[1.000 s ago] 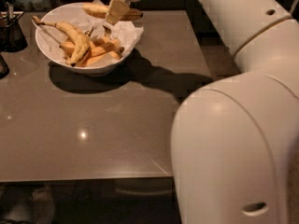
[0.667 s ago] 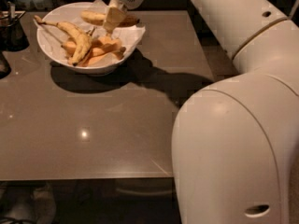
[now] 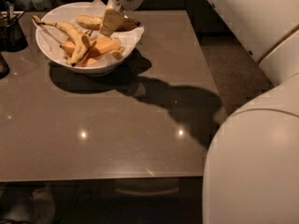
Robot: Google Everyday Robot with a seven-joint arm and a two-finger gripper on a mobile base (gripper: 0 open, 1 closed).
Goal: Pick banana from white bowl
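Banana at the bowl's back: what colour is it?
The banana is yellow with brown marks, dark at its tip; the tool grips it. Camera view.

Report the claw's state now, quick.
Claw: shut; it grips the nearly straight speckled yellow banana in the wide round white bowl.

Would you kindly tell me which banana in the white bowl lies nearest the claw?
The nearly straight banana at the back of the white bowl, partly behind the claw; the curved long-stemmed banana lies farther left.
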